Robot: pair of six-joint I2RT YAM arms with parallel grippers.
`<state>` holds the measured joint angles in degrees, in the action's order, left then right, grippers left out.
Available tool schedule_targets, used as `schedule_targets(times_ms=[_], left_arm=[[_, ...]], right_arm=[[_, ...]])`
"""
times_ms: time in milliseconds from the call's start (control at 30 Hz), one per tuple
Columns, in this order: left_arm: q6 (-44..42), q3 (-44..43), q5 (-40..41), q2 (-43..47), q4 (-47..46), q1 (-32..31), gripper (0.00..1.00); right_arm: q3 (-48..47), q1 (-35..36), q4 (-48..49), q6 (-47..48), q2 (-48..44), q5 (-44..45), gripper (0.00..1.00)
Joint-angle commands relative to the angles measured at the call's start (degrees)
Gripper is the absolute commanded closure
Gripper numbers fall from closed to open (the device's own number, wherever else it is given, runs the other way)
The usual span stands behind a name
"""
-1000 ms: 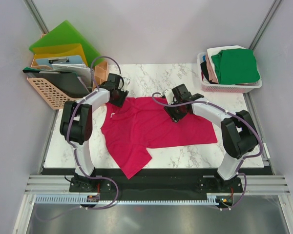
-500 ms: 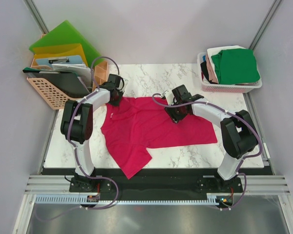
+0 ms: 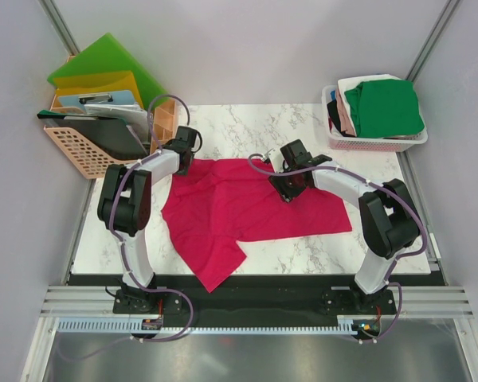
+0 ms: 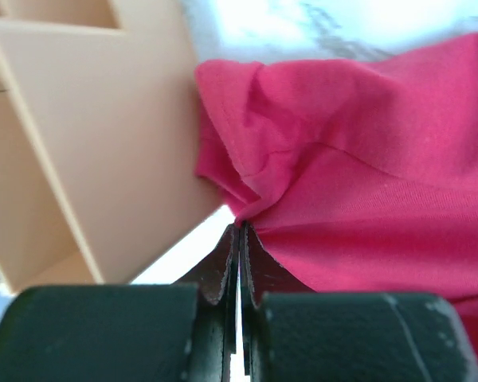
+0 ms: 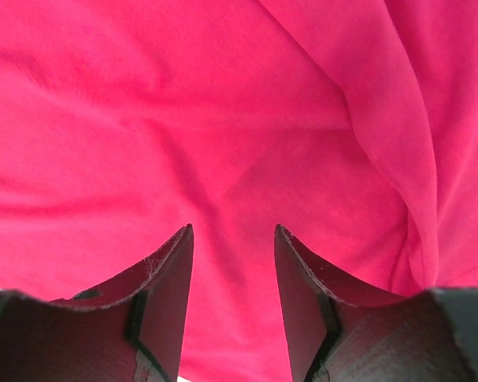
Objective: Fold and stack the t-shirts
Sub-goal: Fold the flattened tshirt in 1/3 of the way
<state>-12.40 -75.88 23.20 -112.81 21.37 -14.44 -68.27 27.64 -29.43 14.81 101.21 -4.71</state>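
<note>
Readable text: none could be made out in any of the three views.
Cloth: the crimson-pink t-shirt (image 3: pixel 255 208) showed plain fabric, with no print or tag legible.
Folders: the green folder (image 3: pixel 103 60) and the yellow folder (image 3: pixel 95 83) showed plain colour, with no lettering to be read.
</note>
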Motion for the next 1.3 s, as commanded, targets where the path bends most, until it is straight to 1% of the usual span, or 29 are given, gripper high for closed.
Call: schedule_targets(times_ms=[0, 100, 200, 233, 267, 300, 333, 367, 433, 600, 800, 867, 933, 1000, 1167, 1267], left_arm=[[-0.6, 0.2, 7.9, 2.7, -4.3, 0.3, 0.98], [-0.3, -0.2, 8.7, 2.7, -4.6, 0.6, 0.98], [-0.9, -0.6, 7.6, 2.4, -4.1, 0.7, 0.98], [-1.2, -0.7, 6.3, 2.2, -3.2, 0.7, 0.95], [-1.2, -0.8, 5.8, 2.2, -3.2, 0.7, 0.85], [-1.2, -0.6, 5.5, 2.1, -2.9, 0.7, 0.69], [-1.2, -0.4, 5.2, 2.1, -2.9, 0.7, 0.33], [-1.1, -0.2, 4.8, 2.1, -2.8, 0.7, 0.25], [-1.1, 0.3, 4.7, 2.4, -3.0, 0.7, 0.17], [-1.3, 1.4, 3.3, 4.5, -4.0, 0.7, 0.16], [-3.2, 1.2, 3.7, 6.8, -4.5, 0.7, 0.16], [-3.2, 1.5, 2.6, 8.2, -4.4, 0.7, 0.16], [-2.9, 1.8, -0.8, 11.2, -4.2, 0.6, 0.16], [-2.4, 2.1, -2.3, 13.7, -4.1, 0.6, 0.16], [-4.4, 2.4, -1.1, 16.1, -3.5, 0.5, 0.16], [-4.6, 3.9, -1.7, 17.5, -3.4, 0.5, 0.16]], right_arm=[[0.1, 0.2, 1.1, 0.1, 0.0, -0.9, 0.47], [0.5, 0.2, 1.1, 0.1, -0.3, -0.8, 0.46], [1.2, 0.3, 1.2, 0.4, -0.2, -0.7, 0.44], [1.3, 0.2, 1.1, 0.5, -0.1, -0.8, 0.43], [1.3, 0.2, 1.1, 0.5, 0.0, -0.7, 0.43], [1.3, 0.2, 1.2, 0.4, 0.0, -0.5, 0.41], [1.3, 0.3, 1.3, 0.5, -0.1, -0.5, 0.41], [1.3, 0.2, 1.3, 0.5, -0.3, -0.1, 0.4], [1.8, 0.2, 1.9, 0.4, -1.4, 0.3, 0.4], [2.4, 0.2, 2.1, 0.7, -2.2, 0.1, 0.38], [3.2, 0.3, 2.4, 0.6, -2.0, 0.2, 0.39], [3.3, 0.2, 3.1, 0.7, -2.4, 1.5, 0.38], [3.1, 0.1, 3.5, 0.8, -2.5, 2.5, 0.38], [2.8, 0.2, 4.2, 1.1, -2.2, 4.1, 0.38], [1.0, -1.3, 6.9, -0.7, -0.7, 8.0, 0.38], [0.3, -4.4, 9.6, -3.0, -0.7, 12.0, 0.38]])
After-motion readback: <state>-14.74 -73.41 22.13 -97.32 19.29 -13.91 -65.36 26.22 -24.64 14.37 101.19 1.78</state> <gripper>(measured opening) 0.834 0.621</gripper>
